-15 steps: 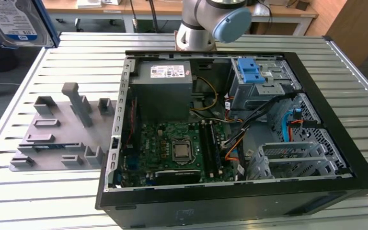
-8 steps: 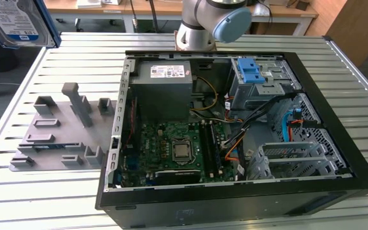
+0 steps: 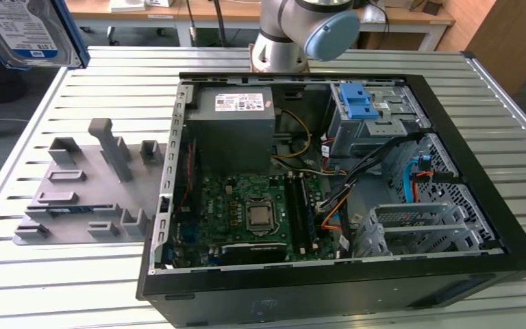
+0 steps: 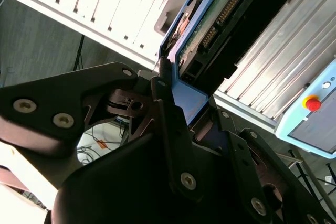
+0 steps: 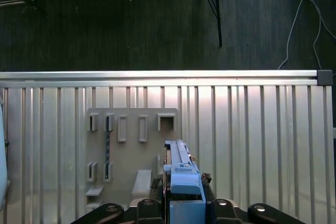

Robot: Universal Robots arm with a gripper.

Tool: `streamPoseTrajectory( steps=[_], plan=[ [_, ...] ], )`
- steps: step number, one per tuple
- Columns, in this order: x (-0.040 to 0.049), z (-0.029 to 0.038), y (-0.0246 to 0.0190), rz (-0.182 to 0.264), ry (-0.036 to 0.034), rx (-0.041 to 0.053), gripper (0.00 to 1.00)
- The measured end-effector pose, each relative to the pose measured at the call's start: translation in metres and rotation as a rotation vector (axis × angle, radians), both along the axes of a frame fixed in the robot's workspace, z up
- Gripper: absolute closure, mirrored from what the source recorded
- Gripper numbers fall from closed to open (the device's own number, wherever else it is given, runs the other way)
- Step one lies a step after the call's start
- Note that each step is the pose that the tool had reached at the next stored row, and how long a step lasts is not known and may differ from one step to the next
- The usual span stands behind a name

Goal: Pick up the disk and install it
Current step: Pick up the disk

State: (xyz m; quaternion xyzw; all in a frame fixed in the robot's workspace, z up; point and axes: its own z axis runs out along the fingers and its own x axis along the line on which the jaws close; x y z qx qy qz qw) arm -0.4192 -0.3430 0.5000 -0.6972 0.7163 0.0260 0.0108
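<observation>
I have the gripper (image 5: 184,209) clamped on the disk (image 3: 21,31) by its blue frame, lifted well apart from the computer case (image 3: 336,291). Pickup looks done; the disk is not yet installed.

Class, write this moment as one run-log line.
tool: shut on disk | disk: held aloft, off grey fixture plate | computer case: open, disk not installed

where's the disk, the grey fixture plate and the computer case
the disk (image 3: 21,31): exterior view, its labelled face
the grey fixture plate (image 3: 96,194): exterior view, bare flat base
the computer case (image 3: 336,289): exterior view, its black outer wall
</observation>
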Motion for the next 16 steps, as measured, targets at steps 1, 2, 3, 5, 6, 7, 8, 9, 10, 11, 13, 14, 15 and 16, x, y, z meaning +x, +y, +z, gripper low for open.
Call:
streamPoseTrajectory(
  steps=[1,2,3,5,6,7,8,9,10,11,13,14,15,16],
  plan=[
    [0.0004,0.0,0.0,0.0,-0.0001,0.0,0.64],
    [0.0008,0.0,0.0,0.0,-0.0001,0.0,0.64],
    [0.0012,0.0,0.0,0.0,-0.0001,0.0,0.64],
    [0.0019,0.0,-0.0003,0.0,-0.0001,0.0,0.64],
    [0.0022,0.0,-0.0006,0.0,0.0,0.0,0.64],
    [0.0025,0.0,-0.001,0.0,0.0001,0.0,0.64],
    [0.0029,0.0,-0.0014,0.0,0.0,0.0,0.64],
    [0.0032,0.0,-0.0019,0.0,0.0,-0.0001,0.64],
    [0.0034,-0.0001,-0.0023,0.0,-0.0001,0.0,0.64],
    [0.0036,-0.0001,-0.0027,0.0,-0.0001,0.0,0.64],
    [0.0041,-0.0001,-0.0035,0.0,0.0,0.0,0.64],
    [0.0043,-0.0001,-0.0038,0.0,0.0,0.0,0.64],
    [0.0045,-0.0001,-0.004,0.0,-0.0001,0.0,0.64],
    [0.0046,-0.0002,-0.0041,0.0,-0.0001,0.0,0.64]
  ],
)
